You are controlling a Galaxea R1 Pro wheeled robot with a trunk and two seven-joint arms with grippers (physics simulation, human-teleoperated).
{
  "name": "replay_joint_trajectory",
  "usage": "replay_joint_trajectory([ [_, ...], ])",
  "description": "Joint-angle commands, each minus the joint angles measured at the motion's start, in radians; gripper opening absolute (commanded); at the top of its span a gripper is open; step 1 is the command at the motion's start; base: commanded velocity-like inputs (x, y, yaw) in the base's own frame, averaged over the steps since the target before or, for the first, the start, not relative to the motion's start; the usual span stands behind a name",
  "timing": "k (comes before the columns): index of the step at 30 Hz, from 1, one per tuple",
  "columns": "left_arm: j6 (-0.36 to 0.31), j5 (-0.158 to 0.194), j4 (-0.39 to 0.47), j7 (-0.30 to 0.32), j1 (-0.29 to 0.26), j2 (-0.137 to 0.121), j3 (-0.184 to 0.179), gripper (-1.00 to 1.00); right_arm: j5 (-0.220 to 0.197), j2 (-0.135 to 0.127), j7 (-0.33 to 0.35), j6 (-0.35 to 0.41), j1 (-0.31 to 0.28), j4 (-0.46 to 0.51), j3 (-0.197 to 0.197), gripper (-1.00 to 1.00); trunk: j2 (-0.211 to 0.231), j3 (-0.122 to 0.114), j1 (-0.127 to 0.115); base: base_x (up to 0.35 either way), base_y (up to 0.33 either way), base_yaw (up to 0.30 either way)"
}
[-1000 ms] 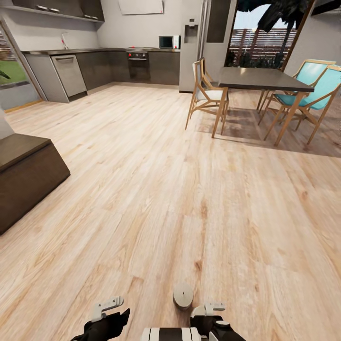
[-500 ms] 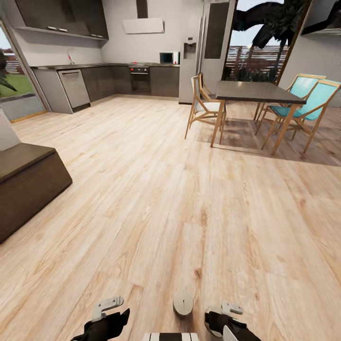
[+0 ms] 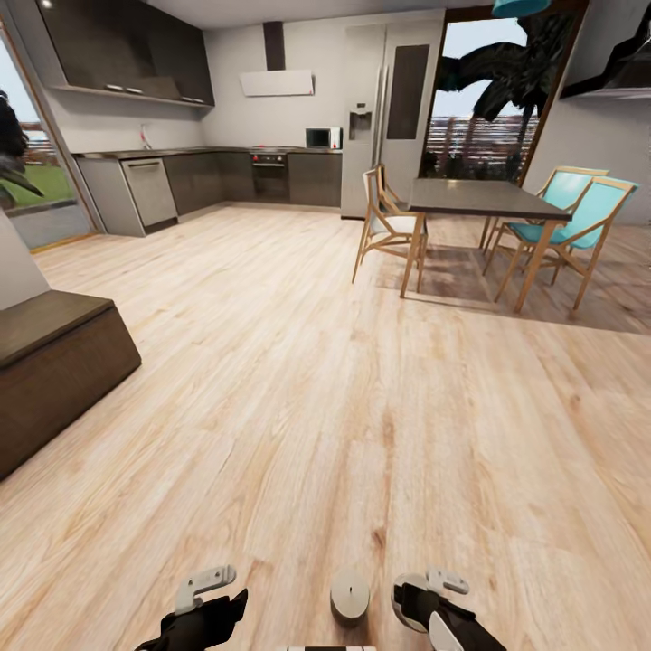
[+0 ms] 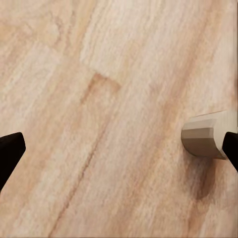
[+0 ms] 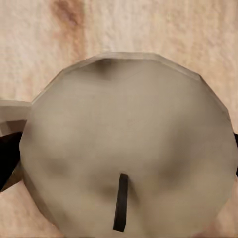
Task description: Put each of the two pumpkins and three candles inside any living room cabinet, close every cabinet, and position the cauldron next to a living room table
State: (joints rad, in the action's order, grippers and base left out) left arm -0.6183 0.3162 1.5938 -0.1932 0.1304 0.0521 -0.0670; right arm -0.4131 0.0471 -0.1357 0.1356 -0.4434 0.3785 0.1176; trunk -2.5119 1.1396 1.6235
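1. Light plank floor [image 3: 298, 380] runs ahead to a dark kitchen and a dining table [image 3: 479, 197] with teal chairs.
2. Left gripper [image 4: 119, 148] is spread wide with nothing between its fingers; a candle [image 3: 349, 596] stands on the floor just beside one fingertip.
3. Right gripper [image 5: 119, 153] hangs close over another candle [image 5: 129, 148], its dark wick visible; whether the fingers clamp it, I cannot tell.
4. Dark brown cabinet [image 3: 54, 371] sits ahead, on the left claw's side.

Light wood plank floor [image 3: 298, 380] under dining table [image 3: 479, 199], chairs [image 3: 389, 221].
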Motion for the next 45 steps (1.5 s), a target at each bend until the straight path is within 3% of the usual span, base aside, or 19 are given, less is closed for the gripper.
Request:
replay_joint_trajectory([
  [1, -0.003, 0.011, 0.002, -0.009, 0.0, 0.0, -0.001, 1.0, -0.009, -0.001, -0.008, 0.005, 0.0, 0.003, 0.008, -1.0, 0.0, -0.003, -0.001, 0.0, 0.0, 0.0],
  [12, -0.001, 0.011, 0.002, -0.01, 0.0, 0.001, -0.002, 1.0, -0.012, -0.001, -0.006, 0.006, 0.006, 0.009, 0.005, -1.0, 0.003, -0.047, -0.005, 0.0, 0.0, -0.07],
  [28, -0.001, 0.011, 0.002, -0.011, 0.0, 0.001, -0.003, 1.0, -0.012, -0.008, -0.004, 0.003, 0.008, 0.008, 0.004, -1.0, 0.003, -0.059, -0.006, 0.0, 0.0, -0.268],
  [35, -0.001, 0.009, 0.002, -0.012, 0.0, 0.001, -0.003, 1.0, -0.01, -0.014, 0.0, 0.002, 0.008, 0.008, -0.085, -1.0, 0.004, -0.09, -0.009, 0.0, 0.0, -0.276],
  [45, 0.0, 0.01, 0.002, -0.012, 0.0, 0.002, -0.004, 1.0, -0.011, -0.027, 0.001, 0.002, 0.009, 0.008, -0.107, -1.0, 0.007, -0.134, -0.014, 0.0, 0.0, -0.276],
])
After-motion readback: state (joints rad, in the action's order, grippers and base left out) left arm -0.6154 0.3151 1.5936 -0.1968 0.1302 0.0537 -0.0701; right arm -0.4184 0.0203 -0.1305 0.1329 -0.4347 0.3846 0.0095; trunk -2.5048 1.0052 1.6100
